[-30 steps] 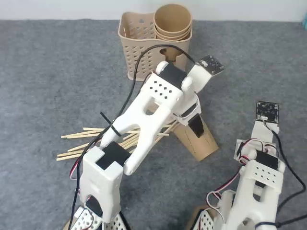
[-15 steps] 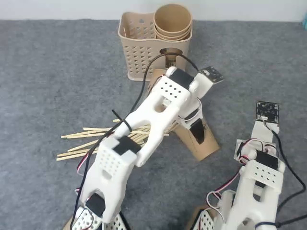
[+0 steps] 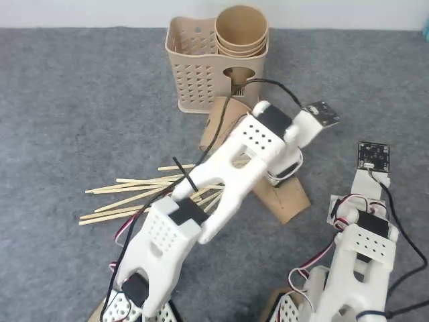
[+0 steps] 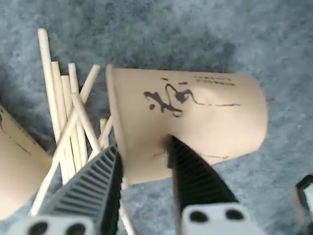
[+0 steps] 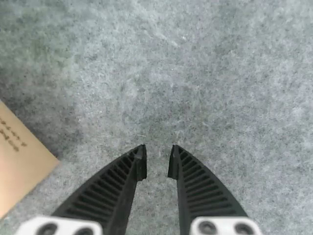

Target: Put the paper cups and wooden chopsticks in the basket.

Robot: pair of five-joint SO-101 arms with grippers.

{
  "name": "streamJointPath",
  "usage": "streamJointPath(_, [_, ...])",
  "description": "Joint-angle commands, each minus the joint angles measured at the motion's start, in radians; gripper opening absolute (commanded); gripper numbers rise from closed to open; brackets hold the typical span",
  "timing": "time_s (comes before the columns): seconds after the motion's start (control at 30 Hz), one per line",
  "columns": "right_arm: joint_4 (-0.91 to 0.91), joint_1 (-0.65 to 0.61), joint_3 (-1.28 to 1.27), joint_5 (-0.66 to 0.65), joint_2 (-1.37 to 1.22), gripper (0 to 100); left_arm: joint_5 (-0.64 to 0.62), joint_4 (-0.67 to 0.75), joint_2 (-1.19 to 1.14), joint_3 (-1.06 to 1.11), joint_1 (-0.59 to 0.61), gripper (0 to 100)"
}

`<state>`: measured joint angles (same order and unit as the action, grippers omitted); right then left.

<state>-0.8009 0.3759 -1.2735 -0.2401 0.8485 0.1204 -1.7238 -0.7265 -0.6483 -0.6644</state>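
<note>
The left arm (image 3: 221,174) swings away from the basket (image 3: 194,74) and toward the other arm, leaning lower over the tabletop, and its elbow shifts the same way. Its camera board (image 3: 320,114) moves from just right of the basket to a spot out over bare table beyond the lying cup (image 3: 291,201). The left hand (image 4: 142,152) now sits parted at that cup's mouth end, one finger by the rim and the other on the wall. The cup seems nudged slightly toward the other arm. With the arm out of the way, a second cup (image 3: 218,124) lying before the basket comes into sight, and more of the chopsticks (image 3: 134,194) is uncovered.
</note>
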Motion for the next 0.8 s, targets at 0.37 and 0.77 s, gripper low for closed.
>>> streamJointPath(0.37, [0.041,0.007,0.003,-0.006,0.022,9.5,-0.012,-0.032,0.368,0.091,0.087,1])
streamJointPath(0.77, [0.041,0.005,0.002,-0.006,0.022,9.5,0.034,-0.031,0.634,0.14,0.083,1])
